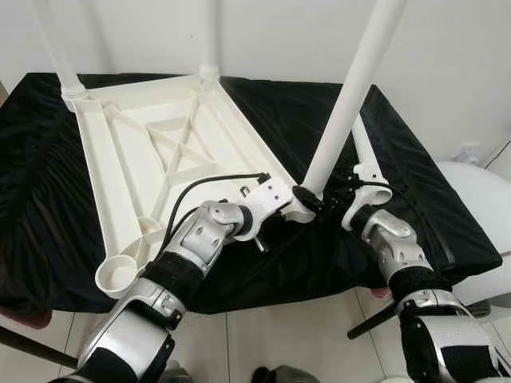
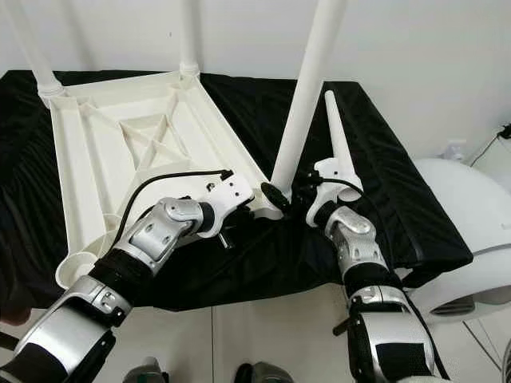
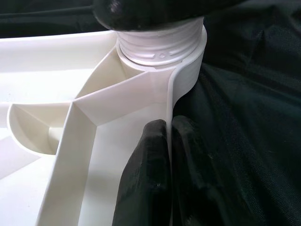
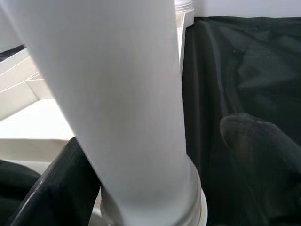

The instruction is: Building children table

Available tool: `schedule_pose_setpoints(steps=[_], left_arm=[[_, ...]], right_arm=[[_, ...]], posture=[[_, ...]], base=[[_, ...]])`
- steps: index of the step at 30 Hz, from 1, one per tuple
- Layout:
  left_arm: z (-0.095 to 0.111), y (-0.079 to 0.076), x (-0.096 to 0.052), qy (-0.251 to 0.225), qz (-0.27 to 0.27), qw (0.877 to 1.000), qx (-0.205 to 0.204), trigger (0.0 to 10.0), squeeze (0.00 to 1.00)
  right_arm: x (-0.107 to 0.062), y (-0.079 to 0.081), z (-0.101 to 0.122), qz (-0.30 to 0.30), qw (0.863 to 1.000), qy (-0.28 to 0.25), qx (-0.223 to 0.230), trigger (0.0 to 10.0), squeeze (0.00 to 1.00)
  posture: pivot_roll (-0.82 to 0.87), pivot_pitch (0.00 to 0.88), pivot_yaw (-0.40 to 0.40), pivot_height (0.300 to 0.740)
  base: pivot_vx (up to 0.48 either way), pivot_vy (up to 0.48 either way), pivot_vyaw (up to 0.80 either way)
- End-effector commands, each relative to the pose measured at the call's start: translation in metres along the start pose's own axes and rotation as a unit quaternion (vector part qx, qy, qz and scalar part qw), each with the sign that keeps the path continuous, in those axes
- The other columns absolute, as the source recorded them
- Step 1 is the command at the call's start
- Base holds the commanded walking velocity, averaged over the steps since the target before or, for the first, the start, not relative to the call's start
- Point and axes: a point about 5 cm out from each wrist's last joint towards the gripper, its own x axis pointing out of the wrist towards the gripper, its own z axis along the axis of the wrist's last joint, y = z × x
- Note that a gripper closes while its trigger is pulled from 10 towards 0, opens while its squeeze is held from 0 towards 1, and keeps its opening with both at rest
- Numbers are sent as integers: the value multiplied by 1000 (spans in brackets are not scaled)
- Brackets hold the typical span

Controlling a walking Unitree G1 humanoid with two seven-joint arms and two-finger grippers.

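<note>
The white plastic tabletop (image 1: 160, 144) lies upside down on a black cloth (image 1: 271, 104). Two white legs (image 1: 60, 48) (image 1: 209, 36) stand in its far corners. A third leg (image 1: 351, 96) stands in the near right corner socket (image 3: 160, 52). My left gripper (image 3: 167, 125) is shut on the thin rim of the tabletop just beside that socket. My right gripper (image 4: 155, 155) is open around the base of the third leg: one finger (image 4: 56, 188) touches it and the other finger (image 4: 258, 150) stands slightly off. A loose fourth leg (image 2: 335, 132) lies on the cloth behind the right wrist.
The near left corner socket (image 1: 116, 275) is an open ring over the cloth's front edge. A white rounded object (image 1: 479, 191) stands to the right of the cloth. On the tiled floor below stands a dark leg of the table under the cloth. A white wall is close behind.
</note>
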Motion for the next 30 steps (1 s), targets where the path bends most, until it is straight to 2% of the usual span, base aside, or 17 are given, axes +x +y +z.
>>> schedule_pose_setpoints(steps=[1,8,9,10,11,12,13,22,24,25,27,28,30], left_arm=[[-14,-3,1,29,14,999,-12,10000,0],[-12,-3,1,28,14,999,-12,10000,0],[-12,-3,1,28,14,999,-12,10000,0],[-12,-3,1,27,14,999,-12,10000,0],[-12,-3,1,27,14,999,-12,10000,0],[-11,-3,0,27,15,999,-12,10000,0],[-11,-2,0,26,15,999,-12,10000,0],[-10,-1,0,25,17,999,-12,10000,0],[-10,-1,0,25,17,999,-12,10000,0],[-10,-1,-1,25,17,999,-12,10000,0],[-10,-1,-1,25,17,999,-12,10000,0],[-11,-1,-1,26,18,999,-12,10000,0],[-11,-2,0,26,18,999,-12,10000,0]], right_arm=[[-1,-3,-1,0,1000,6,-3,10000,0],[-2,-5,-7,3,1000,21,-5,10000,0],[-2,-5,-9,4,1000,24,-3,5490,0],[-3,-5,-10,3,1000,27,-2,2039,0],[-3,-5,-10,3,1000,27,-2,2039,0],[-3,-6,-11,3,1000,28,0,549,0],[-4,-6,-11,2,1000,29,0,0,0],[-3,-4,-10,-7,1000,15,6,0,0],[-2,-3,-10,-24,1000,5,6,0,0],[1,-1,-10,-38,999,-8,25,2706,0],[2,0,-10,-40,999,-10,30,2706,0],[3,2,-11,-44,998,-14,35,10000,0],[9,10,-14,-69,996,-22,43,10000,0]], posture=[[21,21,-72,740],[20,24,-73,740],[20,24,-73,740],[21,24,-74,740],[21,24,-74,740],[21,23,-75,740],[21,23,-75,740],[22,22,-79,740],[23,23,-82,740],[21,23,-83,740],[21,23,-83,740],[20,23,-85,740],[20,23,-86,740]], base=[[0,0,0],[0,0,0],[0,0,0],[0,0,0],[0,0,0],[0,0,0],[0,0,0],[0,0,0],[0,0,0],[0,0,0],[0,0,0],[0,0,0],[0,0,0]])
